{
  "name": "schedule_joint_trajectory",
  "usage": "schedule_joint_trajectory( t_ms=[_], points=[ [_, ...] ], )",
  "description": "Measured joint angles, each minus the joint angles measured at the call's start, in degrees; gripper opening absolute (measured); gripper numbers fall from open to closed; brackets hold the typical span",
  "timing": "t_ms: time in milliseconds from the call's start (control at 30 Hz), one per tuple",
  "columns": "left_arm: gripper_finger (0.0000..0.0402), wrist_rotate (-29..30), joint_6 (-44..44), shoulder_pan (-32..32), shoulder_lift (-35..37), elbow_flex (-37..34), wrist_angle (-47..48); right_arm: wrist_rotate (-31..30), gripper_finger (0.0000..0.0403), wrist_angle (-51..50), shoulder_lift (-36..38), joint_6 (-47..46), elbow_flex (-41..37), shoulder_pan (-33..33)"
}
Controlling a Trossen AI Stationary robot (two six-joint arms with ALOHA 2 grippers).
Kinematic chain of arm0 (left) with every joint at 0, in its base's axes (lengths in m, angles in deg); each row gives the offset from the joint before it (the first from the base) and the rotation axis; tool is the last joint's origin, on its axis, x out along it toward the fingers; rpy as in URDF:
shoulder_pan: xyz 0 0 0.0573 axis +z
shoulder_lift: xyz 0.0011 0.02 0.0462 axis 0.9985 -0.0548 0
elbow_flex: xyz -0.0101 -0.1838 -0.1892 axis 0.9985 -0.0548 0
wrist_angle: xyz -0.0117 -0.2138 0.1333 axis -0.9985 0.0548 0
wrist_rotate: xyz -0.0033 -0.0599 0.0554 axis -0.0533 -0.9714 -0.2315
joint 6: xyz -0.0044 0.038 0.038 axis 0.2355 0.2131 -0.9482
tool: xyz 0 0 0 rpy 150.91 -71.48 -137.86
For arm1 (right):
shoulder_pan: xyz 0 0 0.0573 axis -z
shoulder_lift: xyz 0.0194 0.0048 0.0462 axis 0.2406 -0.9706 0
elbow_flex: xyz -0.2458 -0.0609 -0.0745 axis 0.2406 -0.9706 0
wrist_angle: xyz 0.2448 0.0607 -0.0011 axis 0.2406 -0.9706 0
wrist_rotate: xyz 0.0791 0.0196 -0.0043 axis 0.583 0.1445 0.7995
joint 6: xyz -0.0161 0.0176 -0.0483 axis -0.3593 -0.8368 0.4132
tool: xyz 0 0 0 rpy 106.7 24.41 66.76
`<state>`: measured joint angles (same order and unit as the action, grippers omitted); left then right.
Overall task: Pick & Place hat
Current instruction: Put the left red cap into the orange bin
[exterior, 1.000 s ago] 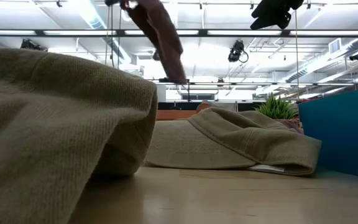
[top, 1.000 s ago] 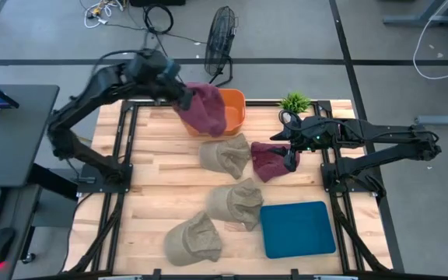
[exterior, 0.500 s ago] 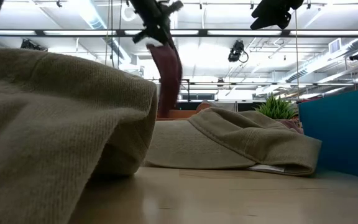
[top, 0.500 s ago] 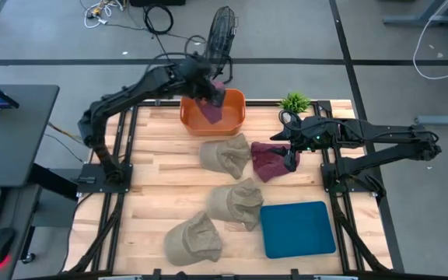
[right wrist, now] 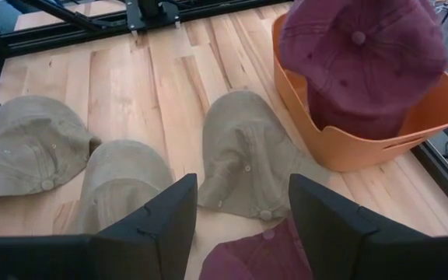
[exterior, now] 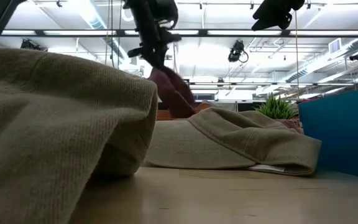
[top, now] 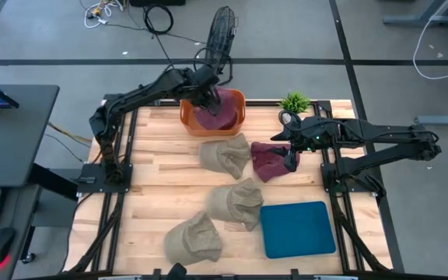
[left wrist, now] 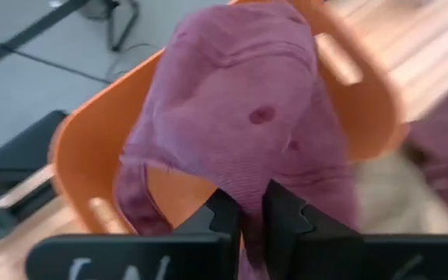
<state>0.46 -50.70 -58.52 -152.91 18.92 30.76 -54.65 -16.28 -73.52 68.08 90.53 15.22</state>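
Wooden table (top: 162,171), high view: orange basket (top: 238,99) at far edge; left gripper (top: 208,95) over it, clamped on a maroon cap (top: 218,115) that sags into the basket; second maroon cap (top: 267,160) right of centre, right gripper (top: 292,158) above its right edge; three khaki caps: one (top: 225,155) just near the basket, one (top: 235,204) at centre, one (top: 194,238) near the front edge; blue tray (top: 298,229) at near right; small green plant (top: 294,102) right of the basket; black fan (top: 218,39) on the floor beyond.

Low view: khaki cap (exterior: 55,130) filling the left foreground; another khaki cap (exterior: 235,146) behind it; held maroon cap (exterior: 174,92) hanging from the left gripper (exterior: 154,50); plant (exterior: 276,107) and blue tray (exterior: 340,130) at right.

Left wrist view: fingers (left wrist: 286,214) closed on maroon cap (left wrist: 243,124) fabric, orange basket (left wrist: 92,148) beneath.

Right wrist view: fingers (right wrist: 329,210) spread apart, empty; maroon cap (right wrist: 364,54) draped in the basket (right wrist: 348,144); second maroon cap (right wrist: 259,257) between the fingers; three khaki caps (right wrist: 247,159) on the boards.
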Motion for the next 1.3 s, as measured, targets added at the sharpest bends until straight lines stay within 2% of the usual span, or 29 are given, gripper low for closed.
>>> schedule_joint_trajectory(
  t_ms=[500,633,733,900,1067,1300],
  points=[
    [0.0055,1.4,-2.8,2.3,-9.3,0.0,3.1,0.0,0.021,0.1,0.0,0.0,0.0,0.0],
    [0.0055,2.1,-5.3,3.1,-10.2,0.0,2.7,0.0,0.021,0.1,0.0,0.0,0.0,0.0],
    [0.0055,5.0,-7.3,3.7,-10.2,0.0,1.8,0.1,0.021,0.0,0.0,0.0,0.0,0.0],
    [0.006,4.3,-7.7,5.5,-10.3,0.0,2.9,0.2,0.021,-0.1,0.0,0.0,0.0,0.0],
    [0.0097,4.7,-9.3,6.5,-10.3,0.0,2.9,0.2,0.021,-0.3,0.0,-0.1,0.0,0.0],
    [0.0162,-1.2,-11.7,6.6,-10.3,0.0,3.7,0.2,0.021,-0.3,0.0,-0.2,0.0,0.0]
  ],
)
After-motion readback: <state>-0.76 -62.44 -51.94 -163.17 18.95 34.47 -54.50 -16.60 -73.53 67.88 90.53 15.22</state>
